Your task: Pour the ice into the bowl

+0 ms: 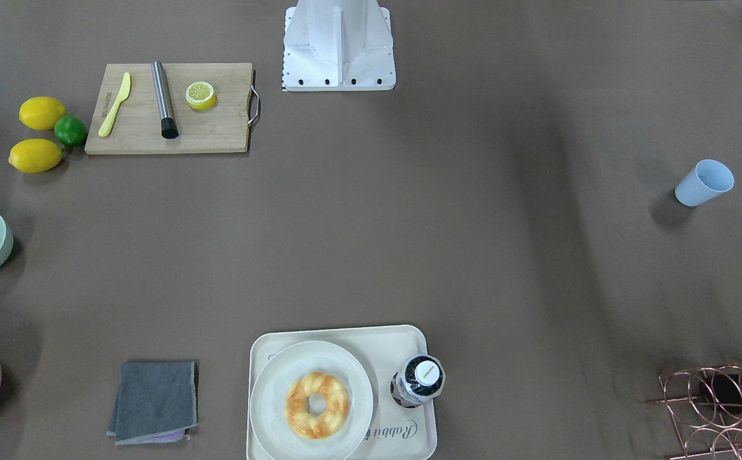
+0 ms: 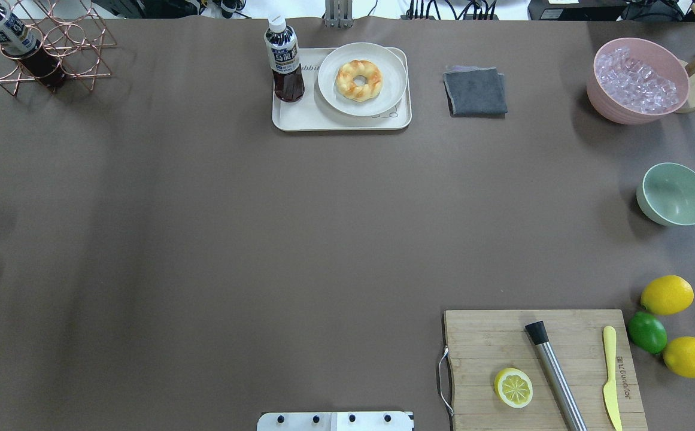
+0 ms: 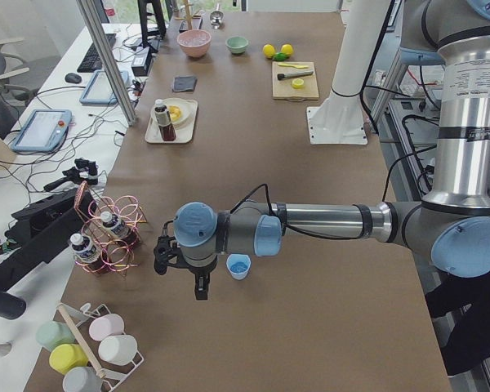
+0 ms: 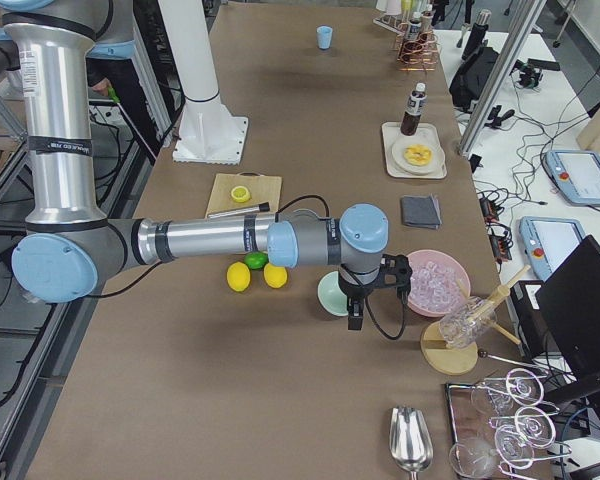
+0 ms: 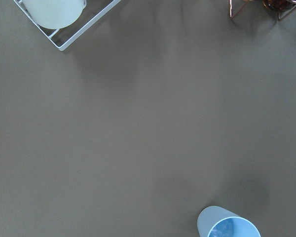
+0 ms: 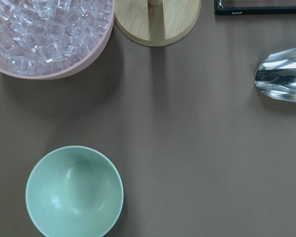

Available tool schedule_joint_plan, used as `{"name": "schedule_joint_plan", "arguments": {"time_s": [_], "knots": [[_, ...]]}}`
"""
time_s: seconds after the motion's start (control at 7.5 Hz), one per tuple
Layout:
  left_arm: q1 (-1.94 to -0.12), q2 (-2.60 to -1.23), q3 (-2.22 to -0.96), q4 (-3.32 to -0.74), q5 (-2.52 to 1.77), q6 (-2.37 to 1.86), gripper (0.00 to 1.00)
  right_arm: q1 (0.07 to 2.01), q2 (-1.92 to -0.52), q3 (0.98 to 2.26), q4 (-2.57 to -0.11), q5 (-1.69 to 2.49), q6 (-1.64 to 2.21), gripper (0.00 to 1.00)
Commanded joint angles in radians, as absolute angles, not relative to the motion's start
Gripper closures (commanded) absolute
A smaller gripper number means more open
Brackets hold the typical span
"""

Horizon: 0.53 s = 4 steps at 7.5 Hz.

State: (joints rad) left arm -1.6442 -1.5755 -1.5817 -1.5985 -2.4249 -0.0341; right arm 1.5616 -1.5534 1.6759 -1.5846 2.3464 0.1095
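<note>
Smooth-rimmed round matte mint-green bowl point(image 6: 74, 192) near pink round tub point(image 6: 91, 60) heaped with clear glassy ice cubes point(image 6: 44, 29); shiny metal scoop point(image 6: 283, 74) apart. Left tool point(image 3: 198, 282), right tool point(image 4: 358, 312): clench state unreadable.

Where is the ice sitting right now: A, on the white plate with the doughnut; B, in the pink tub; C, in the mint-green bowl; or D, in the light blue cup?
B: the ice is heaped inside the pink tub, while the mint-green bowl next to it holds nothing.
</note>
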Motion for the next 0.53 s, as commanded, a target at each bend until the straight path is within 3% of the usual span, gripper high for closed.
{"name": "schedule_joint_plan", "arguments": {"time_s": [0.0,0.4], "knots": [[-1.637,-1.603,-1.562,-1.598,-2.425,-0.034,0.03,1.562,-1.546,1.674,-1.585,2.345,0.110,0.01],[-1.646,-1.591,-1.594,-1.598,-2.424,-0.034,0.03,1.562,-1.545,1.674,-1.585,2.345,0.110,0.01]]}}
